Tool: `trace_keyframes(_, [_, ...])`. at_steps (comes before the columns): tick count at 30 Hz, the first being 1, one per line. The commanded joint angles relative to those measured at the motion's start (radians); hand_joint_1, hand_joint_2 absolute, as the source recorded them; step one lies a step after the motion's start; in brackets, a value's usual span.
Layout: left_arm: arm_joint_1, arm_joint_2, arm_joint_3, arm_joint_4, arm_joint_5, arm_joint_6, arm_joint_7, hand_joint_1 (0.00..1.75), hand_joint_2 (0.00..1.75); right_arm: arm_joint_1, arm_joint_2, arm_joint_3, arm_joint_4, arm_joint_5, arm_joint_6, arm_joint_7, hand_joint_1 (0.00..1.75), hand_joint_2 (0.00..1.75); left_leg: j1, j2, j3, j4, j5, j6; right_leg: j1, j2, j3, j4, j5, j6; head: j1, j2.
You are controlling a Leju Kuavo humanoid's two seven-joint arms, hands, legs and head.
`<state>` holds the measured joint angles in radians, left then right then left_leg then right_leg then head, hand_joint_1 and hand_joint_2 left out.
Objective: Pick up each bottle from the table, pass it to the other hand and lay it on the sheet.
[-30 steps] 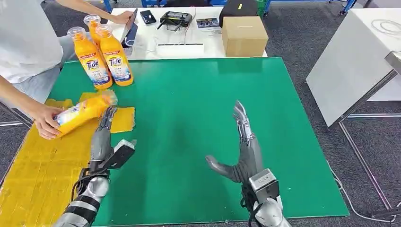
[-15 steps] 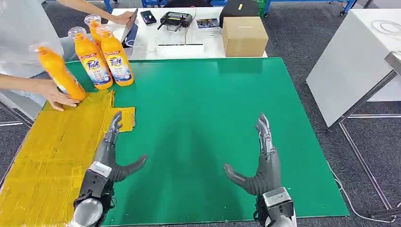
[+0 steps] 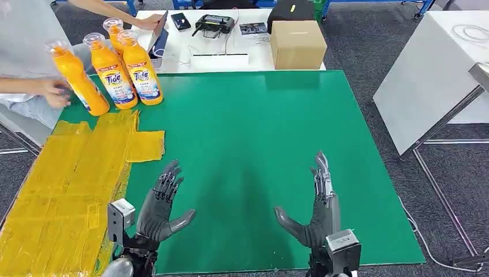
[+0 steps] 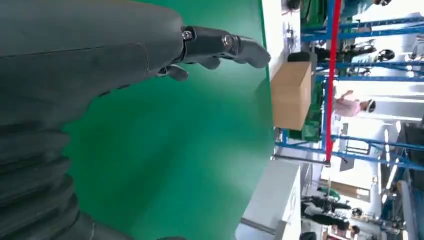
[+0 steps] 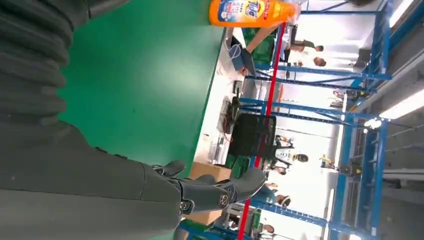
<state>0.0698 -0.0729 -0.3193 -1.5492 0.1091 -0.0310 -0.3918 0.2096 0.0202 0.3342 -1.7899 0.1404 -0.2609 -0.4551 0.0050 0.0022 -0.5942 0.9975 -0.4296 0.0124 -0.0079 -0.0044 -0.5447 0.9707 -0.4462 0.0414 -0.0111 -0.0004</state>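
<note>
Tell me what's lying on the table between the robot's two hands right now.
Nothing: in the head view, only bare green mat lies between the left hand and the right hand.

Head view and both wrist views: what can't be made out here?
- Rearmost bottle, head view: mostly hidden behind the two front bottles; label unseen.
- Leftmost bottle, head view: label faces away; whether the person's hand touches it is unclear.
- Yellow sheet, head view: cut off by the picture's edge.
- Devices on the white table, head view: too small to identify.
- Left hand, left wrist view: cover hides most fingers.
</note>
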Motion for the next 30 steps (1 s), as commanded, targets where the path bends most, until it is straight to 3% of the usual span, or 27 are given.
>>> trace_keyframes(1, [-0.013, 0.0, -0.016, 0.046, -0.007, 0.015, -0.003, 0.0, 1.75, -0.013, 0.005, -0.015, 0.051, -0.008, -0.001, -0.001, 0.0, 1.75, 0.0, 0.0, 0.005, -0.001, -0.001, 0.0, 0.001, 0.0, 0.005, -0.002, -0.001, -0.001, 0.0, 0.0])
trace_keyframes(2, [-0.014, -0.002, -0.015, 0.043, -0.017, 0.027, -0.012, 0.0, 1.75, -0.015, 0.007, -0.014, 0.052, -0.013, 0.0, -0.001, 0.0, 1.75, 0.0, 0.0, 0.006, -0.002, -0.002, 0.0, 0.0, 0.0, 0.006, -0.003, -0.001, -0.001, 0.0, 0.0])
trace_keyframes(3, [-0.014, -0.009, -0.011, 0.038, -0.014, 0.035, -0.021, 0.0, 1.75, -0.016, 0.008, -0.015, 0.053, -0.018, -0.001, -0.003, 0.0, 0.0, 0.001, 0.0, 0.007, -0.002, -0.002, 0.0, 0.001, 0.0, 0.008, -0.003, -0.002, -0.001, 0.0, 0.0])
trace_keyframes(8, [-0.017, -0.017, -0.008, 0.008, -0.096, 0.139, -0.07, 0.0, 1.75, -0.02, -0.005, 0.003, 0.053, -0.007, -0.002, -0.004, 0.0, 0.0, 0.001, 0.0, 0.005, -0.001, -0.002, 0.0, 0.001, 0.001, 0.005, -0.002, -0.001, -0.001, 0.0, 0.0])
trace_keyframes(21, [-0.02, -0.015, -0.008, 0.011, -0.099, 0.143, -0.07, 0.0, 1.75, -0.02, -0.007, 0.005, 0.053, -0.011, 0.004, -0.002, 0.0, 0.0, 0.0, 0.0, 0.002, -0.001, -0.001, 0.0, 0.0, 0.0, 0.002, -0.001, 0.0, 0.0, 0.0, 0.0])
trace_keyframes(30, [-0.029, -0.013, 0.006, 0.031, -0.104, 0.152, -0.073, 0.0, 1.75, -0.02, -0.005, 0.006, 0.054, -0.017, 0.01, 0.0, 0.0, 0.0, 0.002, 0.0, 0.009, -0.002, -0.003, -0.001, 0.002, 0.001, 0.009, -0.003, -0.002, -0.002, 0.0, 0.0])
